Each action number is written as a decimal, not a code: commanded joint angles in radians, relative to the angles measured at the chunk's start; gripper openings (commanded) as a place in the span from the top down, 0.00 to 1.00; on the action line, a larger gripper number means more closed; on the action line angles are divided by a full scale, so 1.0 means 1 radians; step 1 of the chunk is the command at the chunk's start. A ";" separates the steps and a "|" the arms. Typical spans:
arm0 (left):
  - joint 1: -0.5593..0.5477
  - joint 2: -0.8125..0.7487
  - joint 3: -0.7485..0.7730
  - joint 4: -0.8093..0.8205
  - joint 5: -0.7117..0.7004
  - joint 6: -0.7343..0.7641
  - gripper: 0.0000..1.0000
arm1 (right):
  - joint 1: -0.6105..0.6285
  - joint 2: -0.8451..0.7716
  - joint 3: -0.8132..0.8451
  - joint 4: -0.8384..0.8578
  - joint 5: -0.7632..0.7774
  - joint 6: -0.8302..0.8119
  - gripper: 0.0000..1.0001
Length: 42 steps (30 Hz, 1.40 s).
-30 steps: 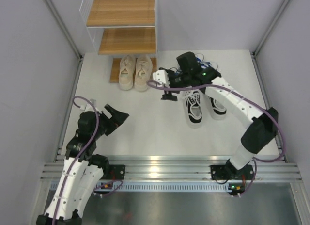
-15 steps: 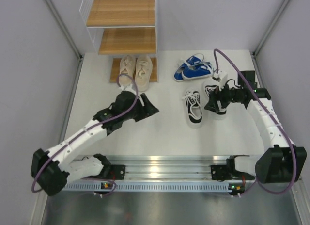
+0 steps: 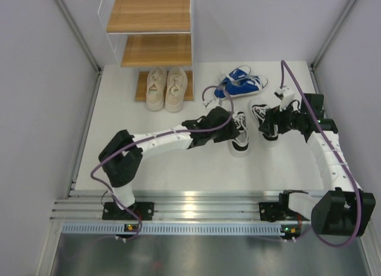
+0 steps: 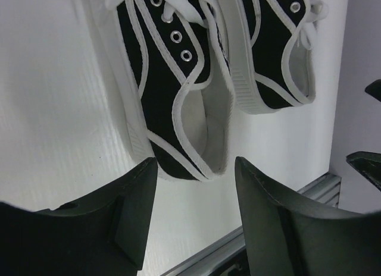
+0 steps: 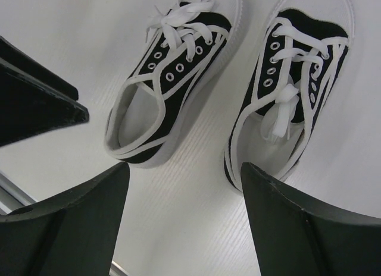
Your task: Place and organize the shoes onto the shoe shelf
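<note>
The left pincer (image 3: 225,119) hung low over the table (image 3: 178,163), just above the heel of the nearer of the two black-and-white sneakers (image 3: 240,135). In the left wrist view its fingers (image 4: 134,198) stood wide apart on either side of that heel, and the left pincer (image 4: 193,169) had hold of nothing. The black-and-white sneakers (image 4: 172,103) lay side by side on the table, soles down and laces up. The right pincer (image 3: 266,125) hovered over the other shoe of that pair. Its wrist view showed the black-and-white sneakers (image 5: 166,91) lying beyond the spread fingers (image 5: 280,216), with the right pincer (image 5: 183,169) likewise open and holding nothing. The blue sneakers (image 3: 241,82) lay close together and angled on the table just behind the black-and-white pair, to the right of the shoe shelf (image 3: 149,14). The beige sneakers (image 3: 166,88) sat side by side on the lowest board of the shelf, their near ends reaching past its front edge. The two upper boards carried no shoes.
</note>
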 commanded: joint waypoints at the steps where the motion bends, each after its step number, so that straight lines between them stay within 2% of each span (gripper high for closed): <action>1: -0.038 0.086 0.082 0.044 -0.045 0.018 0.40 | -0.017 -0.026 -0.004 0.062 0.004 0.027 0.24; 6: -0.068 0.192 0.176 0.000 -0.119 0.099 0.42 | -0.025 -0.028 -0.020 0.072 -0.002 0.030 0.24; 11: -0.076 0.241 0.197 -0.048 -0.225 0.147 0.44 | -0.031 -0.031 -0.024 0.074 -0.007 0.033 0.24; 18: -0.076 0.284 0.213 -0.054 -0.300 0.254 0.56 | -0.037 -0.038 -0.035 0.079 -0.010 0.033 0.24; 21: -0.076 0.307 0.222 -0.049 -0.282 0.302 0.69 | -0.038 -0.034 -0.034 0.079 -0.013 0.033 0.24; 22: -0.076 0.310 0.225 -0.049 -0.273 0.316 0.87 | -0.038 -0.034 -0.031 0.079 -0.015 0.031 0.24; 23: -0.076 0.307 0.231 -0.049 -0.266 0.330 0.94 | -0.038 -0.035 -0.030 0.077 -0.015 0.033 0.24; 24: -0.076 0.292 0.228 -0.046 -0.266 0.357 1.00 | -0.038 -0.034 -0.030 0.075 -0.015 0.028 0.24; 25: -0.078 0.275 0.224 -0.040 -0.268 0.373 1.00 | -0.040 -0.035 -0.030 0.074 -0.015 0.028 0.24; 32: -0.079 -0.020 0.047 0.035 -0.280 0.573 1.00 | -0.043 -0.051 -0.032 0.075 -0.035 0.019 0.25; 36: -0.081 -0.278 -0.130 0.032 -0.282 0.620 1.00 | -0.046 -0.048 -0.032 0.075 -0.045 0.014 0.25; 42: -0.076 -0.606 -0.264 -0.040 -0.378 0.627 1.00 | -0.046 -0.040 -0.031 0.082 -0.053 0.013 0.26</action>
